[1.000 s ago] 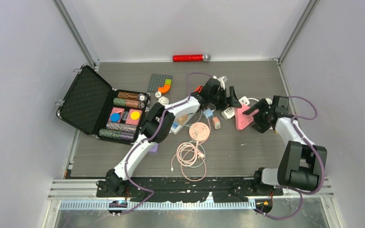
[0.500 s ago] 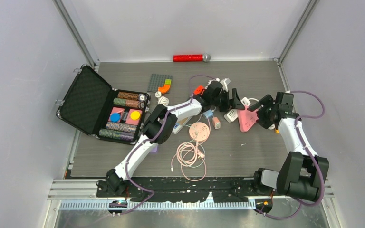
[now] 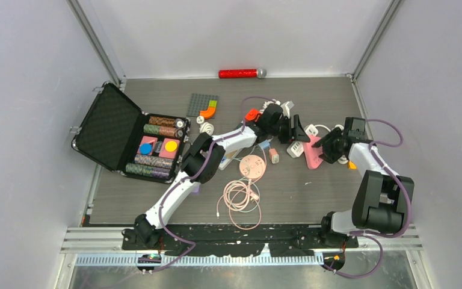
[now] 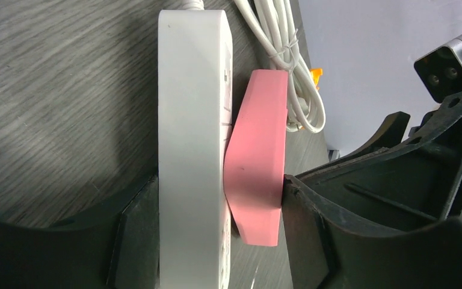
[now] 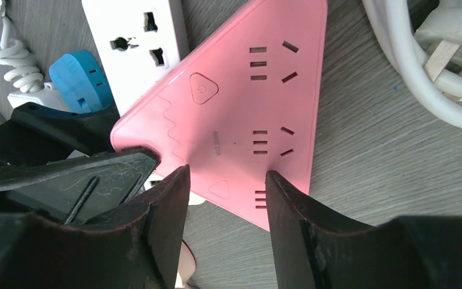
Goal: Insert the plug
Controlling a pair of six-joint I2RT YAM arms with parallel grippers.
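L gripper (image 4: 219, 208) jaws pinch white power strip (image 4: 192, 120) + pink triangular strip (image 5: 240, 108) together. R gripper (image 5: 225, 195) jaws straddle pink corner, grip unclear. Risk: uneven squeeze may pop pink strip out.

No gap between white strip (image 4: 192, 150) and pink strip (image 4: 258, 162), pressed side to side inside left gripper (image 4: 219, 183). Crowded from above at the pink corner by right gripper (image 5: 225, 177). Blocked beyond by white cable (image 5: 421, 72), leftward by blue adapter (image 5: 78, 78). Bare table (image 3: 313, 186) nearward.

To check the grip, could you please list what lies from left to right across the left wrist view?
Black finger → white power strip → pink power strip → second black finger.
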